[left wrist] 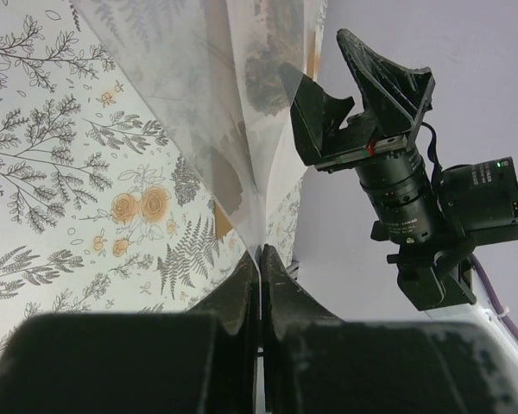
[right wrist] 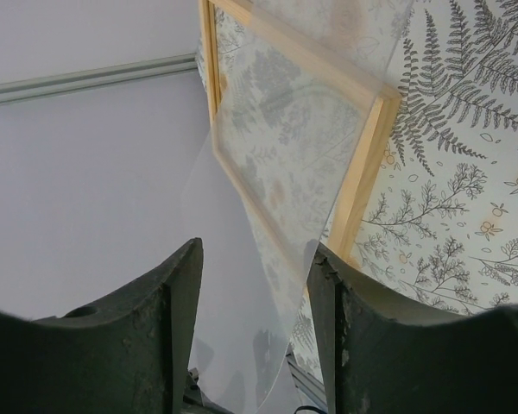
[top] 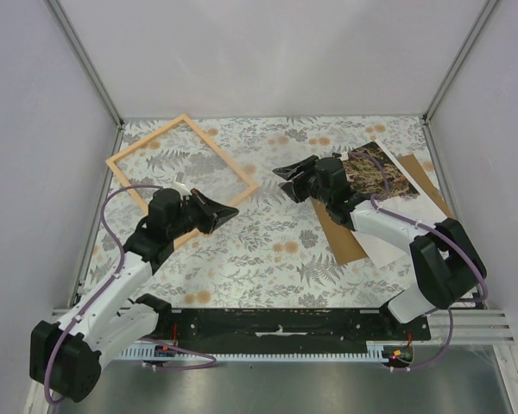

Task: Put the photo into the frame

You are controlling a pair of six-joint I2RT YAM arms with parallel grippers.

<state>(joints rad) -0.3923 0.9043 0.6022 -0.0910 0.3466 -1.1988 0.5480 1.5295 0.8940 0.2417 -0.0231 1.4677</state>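
The left gripper [left wrist: 259,256] is pinched tight on the edge of a clear sheet [left wrist: 190,103] that rises from its jaws. The right gripper [right wrist: 256,252] stands partly wide, the sheet's other edge passing between its jaws, unpinched. Beyond those jaws lies the frame [right wrist: 365,164]. The photo [top: 376,171] rests behind them, over a brown board [top: 344,243]. The step looks like handling the clear sheet; next needs a second grip without buckling it.
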